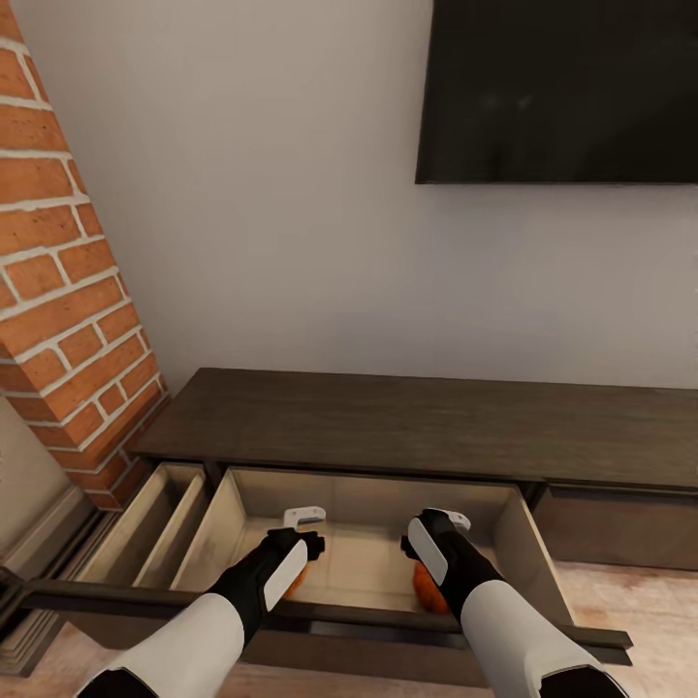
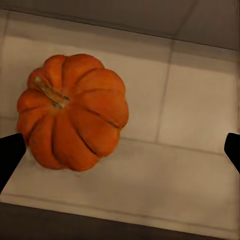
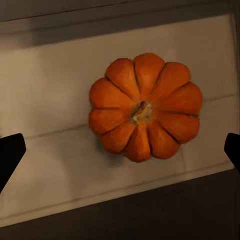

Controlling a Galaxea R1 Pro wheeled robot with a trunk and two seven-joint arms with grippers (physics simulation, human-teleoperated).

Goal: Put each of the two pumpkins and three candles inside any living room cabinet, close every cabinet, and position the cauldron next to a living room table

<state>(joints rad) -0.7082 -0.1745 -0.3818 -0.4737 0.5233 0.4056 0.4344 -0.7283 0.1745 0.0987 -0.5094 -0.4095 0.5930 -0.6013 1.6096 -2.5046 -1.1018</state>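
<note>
The long dark-brown cabinet has its middle drawer pulled out, showing pale wood inside. Two orange ribbed pumpkins lie on the drawer floor. One pumpkin rests upright under my left gripper. The other pumpkin sits stem-up under my right gripper. Both grippers hang open above the drawer, with their black fingertips spread wide and touching nothing.
A second drawer stands open at the cabinet's left end, next to a brick column. The drawer front on the right is closed. A dark TV screen hangs on the wall above.
</note>
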